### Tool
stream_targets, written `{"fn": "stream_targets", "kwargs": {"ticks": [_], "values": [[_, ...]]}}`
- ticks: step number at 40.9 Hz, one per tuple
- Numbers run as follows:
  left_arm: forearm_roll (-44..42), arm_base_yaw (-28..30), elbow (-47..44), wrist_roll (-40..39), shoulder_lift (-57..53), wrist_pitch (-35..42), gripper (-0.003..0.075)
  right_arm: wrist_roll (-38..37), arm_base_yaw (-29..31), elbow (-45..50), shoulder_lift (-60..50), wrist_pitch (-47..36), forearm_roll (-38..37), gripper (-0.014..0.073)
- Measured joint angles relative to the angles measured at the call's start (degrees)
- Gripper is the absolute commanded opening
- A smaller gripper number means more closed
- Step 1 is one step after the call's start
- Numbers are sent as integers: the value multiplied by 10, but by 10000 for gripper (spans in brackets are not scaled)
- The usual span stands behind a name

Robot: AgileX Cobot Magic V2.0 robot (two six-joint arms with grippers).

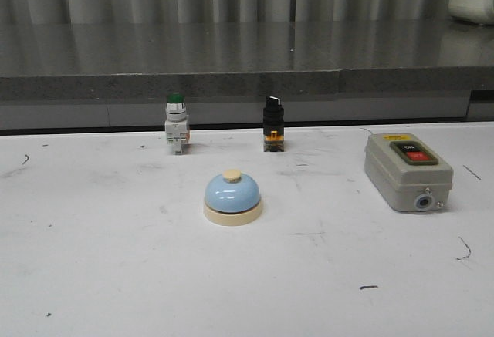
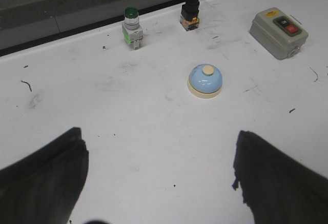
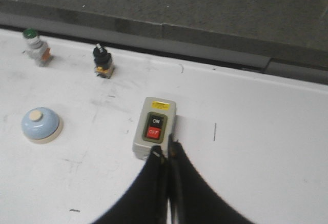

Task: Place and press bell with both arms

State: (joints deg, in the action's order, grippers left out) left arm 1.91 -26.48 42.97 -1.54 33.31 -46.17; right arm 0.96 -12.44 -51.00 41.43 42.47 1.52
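The light-blue bell with cream base and cream button stands upright on the white table, near the middle. It also shows in the left wrist view and the right wrist view. My left gripper is open and empty, its black fingers spread wide, well short of the bell. My right gripper is shut and empty, its tips high above the table. Neither arm shows in the front view.
A green-capped push button and a black selector switch stand at the table's back edge. The grey switch box lies to the bell's right. A dark raised ledge runs behind the table.
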Motion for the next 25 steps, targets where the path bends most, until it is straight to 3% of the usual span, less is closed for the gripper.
{"fn": "stream_targets", "kwargs": {"ticks": [13, 25], "values": [[0, 0, 0, 0, 0, 0, 565, 22, -138, -117, 190, 46, 0, -69], [0, 0, 0, 0, 0, 0, 565, 33, -221, -208, 379, 45, 0, -69]]}}
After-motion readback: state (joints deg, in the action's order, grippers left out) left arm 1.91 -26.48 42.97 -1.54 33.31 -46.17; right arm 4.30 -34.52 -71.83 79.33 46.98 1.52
